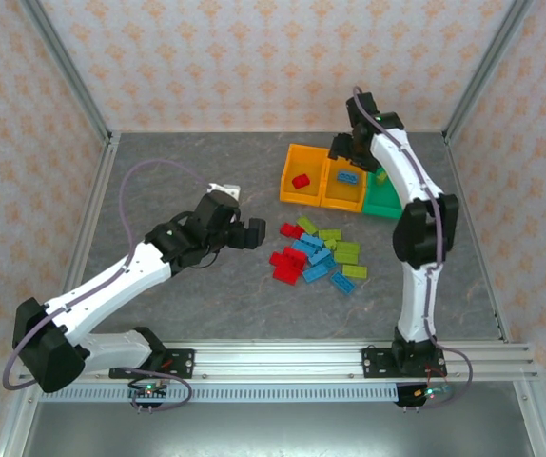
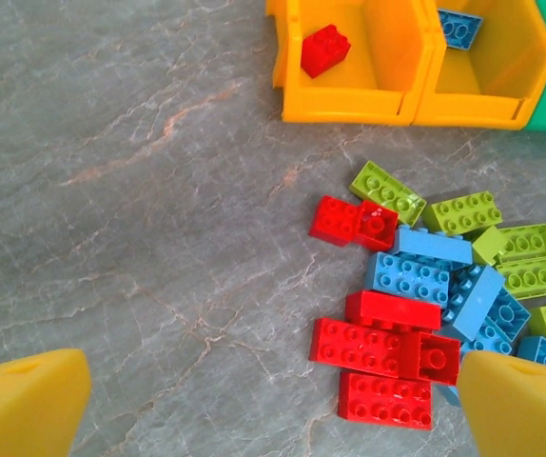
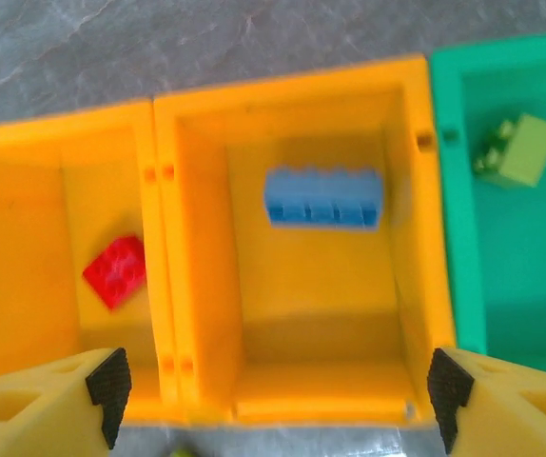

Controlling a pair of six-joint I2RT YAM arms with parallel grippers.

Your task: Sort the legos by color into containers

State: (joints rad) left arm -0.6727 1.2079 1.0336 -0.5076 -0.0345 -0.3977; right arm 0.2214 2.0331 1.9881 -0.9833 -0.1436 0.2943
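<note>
A loose pile of red, blue and yellow-green legos (image 1: 319,252) lies mid-table, seen close in the left wrist view (image 2: 425,305). Behind it stand the joined containers: a left orange bin (image 1: 299,198) holding a red brick (image 3: 114,270), a middle orange bin (image 1: 341,202) holding a blue brick (image 3: 322,197), and a green bin (image 1: 380,208) holding a yellow-green brick (image 3: 518,150). My left gripper (image 1: 244,232) hovers open and empty just left of the pile (image 2: 273,409). Over the middle orange bin, my right gripper (image 1: 351,149) is open with nothing between its fingers (image 3: 279,386).
Grey marbled tabletop (image 1: 187,181) is bounded by a metal frame and patterned walls. The right arm's forearm (image 1: 416,190) crosses above the green bin's right side. Red bricks (image 2: 382,352) sit at the pile's near-left edge, closest to the left gripper.
</note>
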